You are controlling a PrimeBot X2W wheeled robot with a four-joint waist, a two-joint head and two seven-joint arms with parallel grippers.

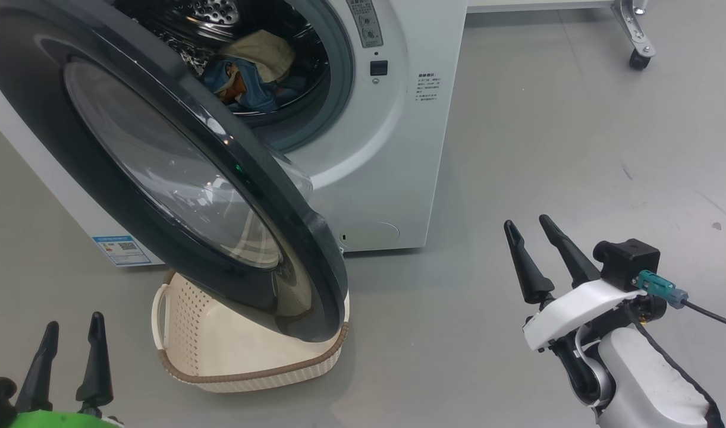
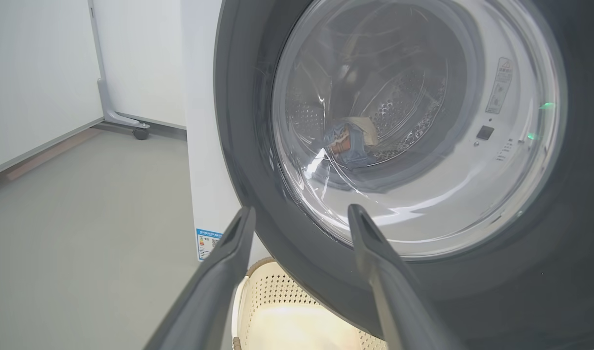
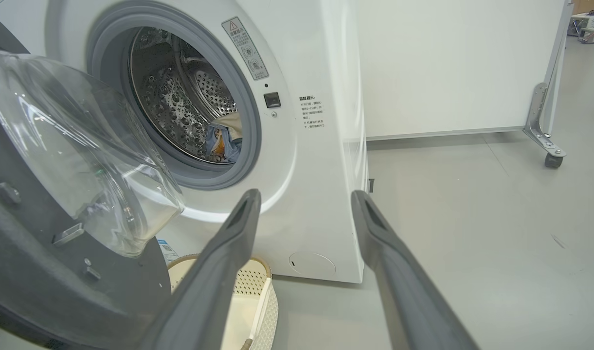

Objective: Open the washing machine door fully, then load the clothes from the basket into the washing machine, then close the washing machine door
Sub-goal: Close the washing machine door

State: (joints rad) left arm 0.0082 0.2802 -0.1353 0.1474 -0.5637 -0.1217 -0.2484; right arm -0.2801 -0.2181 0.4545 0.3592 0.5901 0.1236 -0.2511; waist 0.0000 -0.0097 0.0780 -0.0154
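The white washing machine [image 1: 392, 148] stands ahead with its door [image 1: 178, 178] swung partly open, black rim and clear glass bowl hanging over the basket [image 1: 250, 351]. Blue and cream clothes [image 1: 255, 74] lie inside the steel drum, also seen as clothes [image 3: 224, 138] and through the glass as clothes [image 2: 350, 141]. The cream basket with a brown rim sits on the floor under the door; what I see of its bottom is bare. My left gripper [image 1: 71, 330] is open at the lower left, just in front of the door's outer face. My right gripper [image 1: 532, 226] is open, right of the machine, holding nothing.
Grey floor spreads to the right of the machine. A white panel on a caster foot [image 1: 639, 56] stands at the back right, and a second caster foot [image 2: 140, 132] is left of the machine. A blue label [image 1: 120, 249] marks the machine's lower left.
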